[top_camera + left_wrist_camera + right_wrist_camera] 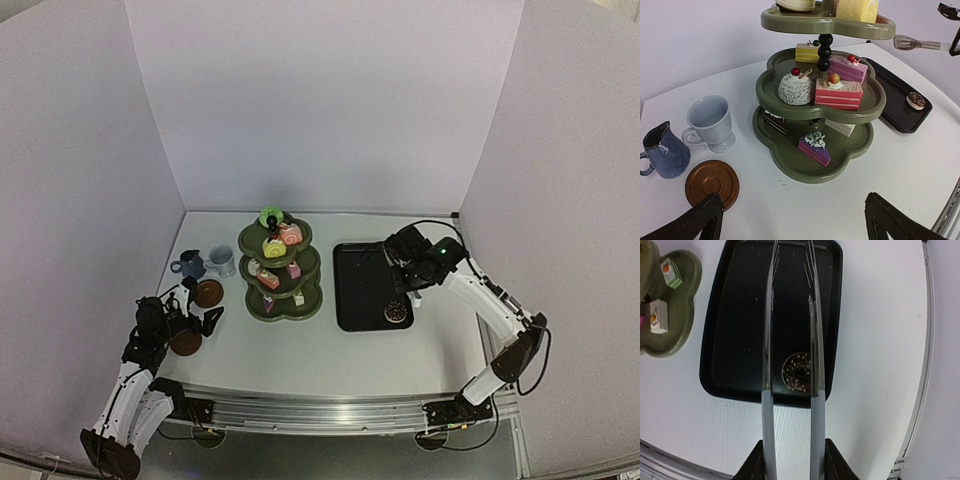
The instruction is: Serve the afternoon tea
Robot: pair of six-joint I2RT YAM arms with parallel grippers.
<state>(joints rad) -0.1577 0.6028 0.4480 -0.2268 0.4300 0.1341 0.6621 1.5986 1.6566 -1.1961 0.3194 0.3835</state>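
The olive-green three-tier stand [300,309] [790,167] carries several small cakes, among them a purple slice [814,148] on its lowest tier. One chocolate doughnut [396,313] [797,371] lies at the near right of the black tray [360,290]. My right gripper [412,265] [792,460] is shut on metal tongs [767,340], whose two arms reach out over the tray above the doughnut. My left gripper [198,310] [795,220] stands wide open and holds nothing, low over the table in front of the stand. A dark-blue cup [664,150], a white cup [709,122] and a brown saucer [711,182] sit left of the stand.
A second brown saucer [186,343] lies by the left arm's wrist, near the table's front edge. White walls close the table at the back and both sides. A metal rail [320,410] runs along the near edge.
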